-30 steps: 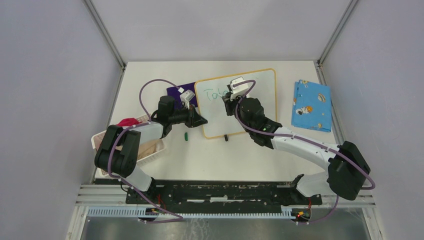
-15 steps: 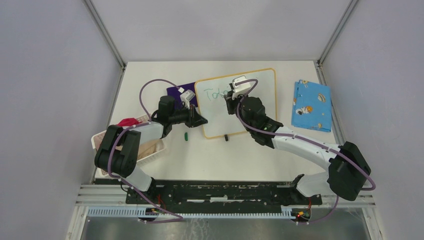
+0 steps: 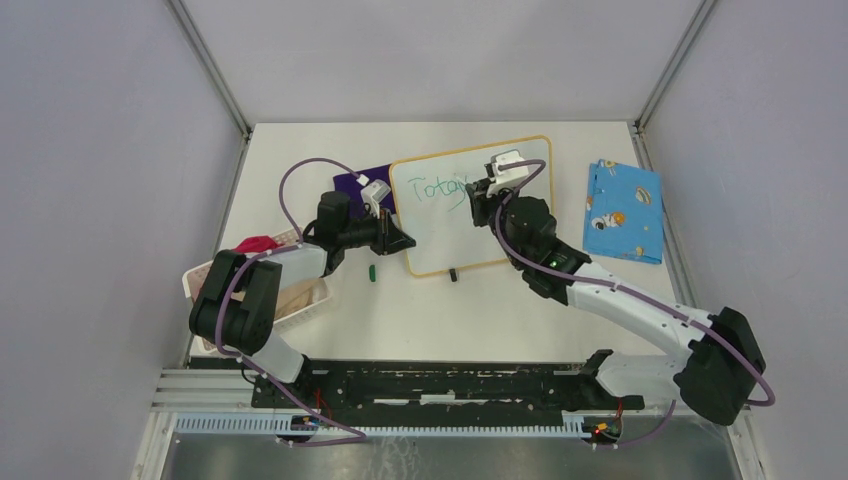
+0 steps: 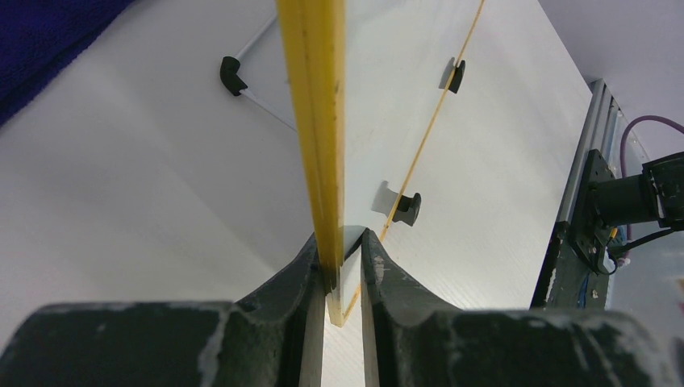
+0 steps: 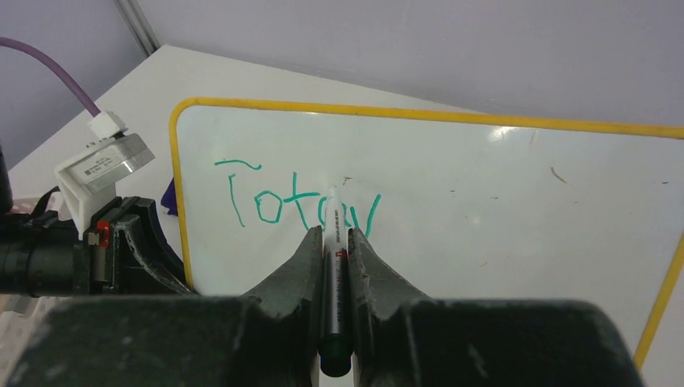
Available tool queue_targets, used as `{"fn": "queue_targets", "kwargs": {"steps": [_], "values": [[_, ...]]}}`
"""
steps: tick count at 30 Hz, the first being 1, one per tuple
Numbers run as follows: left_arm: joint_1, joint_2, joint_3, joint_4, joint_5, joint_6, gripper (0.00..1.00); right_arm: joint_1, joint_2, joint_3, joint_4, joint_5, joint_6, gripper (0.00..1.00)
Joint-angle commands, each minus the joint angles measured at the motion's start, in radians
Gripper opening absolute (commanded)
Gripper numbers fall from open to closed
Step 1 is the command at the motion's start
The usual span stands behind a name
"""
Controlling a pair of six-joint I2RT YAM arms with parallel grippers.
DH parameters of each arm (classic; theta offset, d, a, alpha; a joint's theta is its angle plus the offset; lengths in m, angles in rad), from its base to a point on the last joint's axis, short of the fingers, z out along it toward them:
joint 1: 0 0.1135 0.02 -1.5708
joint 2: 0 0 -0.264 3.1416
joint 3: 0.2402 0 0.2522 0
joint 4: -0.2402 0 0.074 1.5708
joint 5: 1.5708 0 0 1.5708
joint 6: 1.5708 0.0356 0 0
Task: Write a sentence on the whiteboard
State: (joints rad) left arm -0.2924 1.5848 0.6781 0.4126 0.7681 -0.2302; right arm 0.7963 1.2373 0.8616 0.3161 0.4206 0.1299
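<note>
Where the white table (image 3: 330, 310) spreads out beyond the 2 arm bases, the whiteboard (image 3: 445, 235) lies near its middle, slanted, with its far right corner pointing toward the back wall. A basket (image 3: 300, 295) sits at the table's left edge. A blue patterned cloth (image 3: 622, 210) lies well apart on the board's right, and a purple cloth (image 3: 355, 180) lies just beside its far left corner.

The left gripper (image 3: 405, 240) reaches in from the left and is clamped on the whiteboard's left edge, toward the near corner. In the left wrist view the yellow-orange frame (image 4: 321, 121) runs edge-on straight into the narrow gap, with both fingers (image 4: 302, 266) pressed against it.

The right gripper (image 3: 482, 196) hangs over the board's far half, its jaws drawn narrow around a marker (image 5: 332, 266) that stands along the gap between them. The marker's pale tip points at the board surface; it does not touch.

The sentence (image 5: 298, 205) is 1 line of 5 green letters, reading roughly "Totay", in the board's far left part. It lies just ahead of the right jaws, its last 2 letters flanking the marker tip.

A small black foot (image 3: 452, 274) shows at the board's near edge, and a green cap (image 3: 371, 271) lies on the table near the left gripper.
</note>
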Motion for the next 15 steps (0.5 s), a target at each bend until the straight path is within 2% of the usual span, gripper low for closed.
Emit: {"fn": "queue_targets", "kwargs": {"steps": [1,15], "values": [[-0.002,-0.008,0.016,-0.04,-0.078,0.086,0.02,-0.009,-0.078,-0.007,0.032,0.036,-0.009,0.0],[-0.004,-0.008,0.016,-0.043,-0.079,0.089,0.02,-0.085,-0.067,-0.024,0.045,0.015,0.012,0.0]]}}
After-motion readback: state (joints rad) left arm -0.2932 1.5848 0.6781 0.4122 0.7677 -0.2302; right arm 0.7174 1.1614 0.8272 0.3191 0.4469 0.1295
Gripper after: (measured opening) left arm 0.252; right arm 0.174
